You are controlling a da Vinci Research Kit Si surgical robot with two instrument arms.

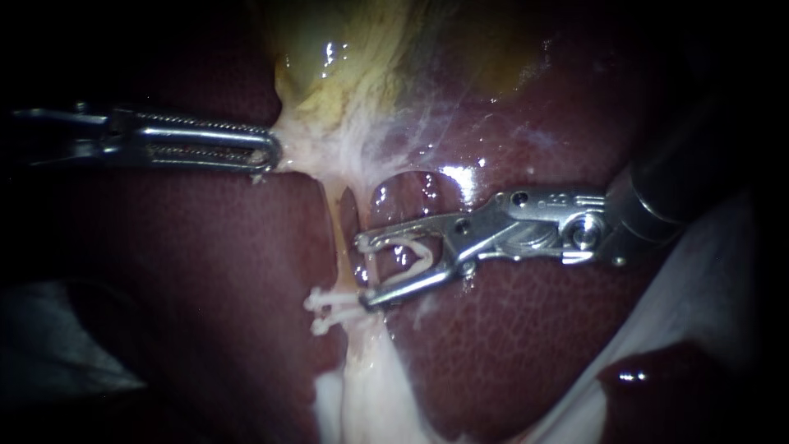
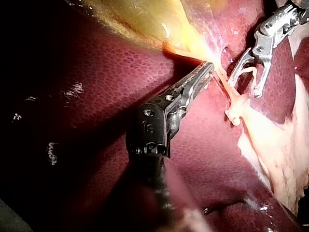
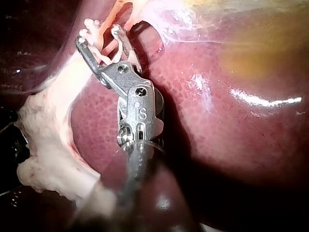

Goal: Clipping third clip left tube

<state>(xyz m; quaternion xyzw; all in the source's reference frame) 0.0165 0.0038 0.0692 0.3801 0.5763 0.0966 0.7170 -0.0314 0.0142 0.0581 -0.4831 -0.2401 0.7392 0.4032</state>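
The tube (image 1: 335, 230), thin, pale yellow and taut, runs from the whitish base of the gallbladder (image 1: 329, 90) down across the dark liver (image 1: 509, 345). Two white clips (image 1: 327, 311), closed, cross it side by side low on its length. A third white clip (image 1: 415, 256), open in a V, sits held between the spread jaws of the right instrument (image 1: 363, 271), its mouth facing the tube just above the pair.

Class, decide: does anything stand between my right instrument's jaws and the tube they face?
A second thin, pinkish strand does. The right instrument, holding a loaded clip, has its jaw tips at the tube, just above the clips already on it.
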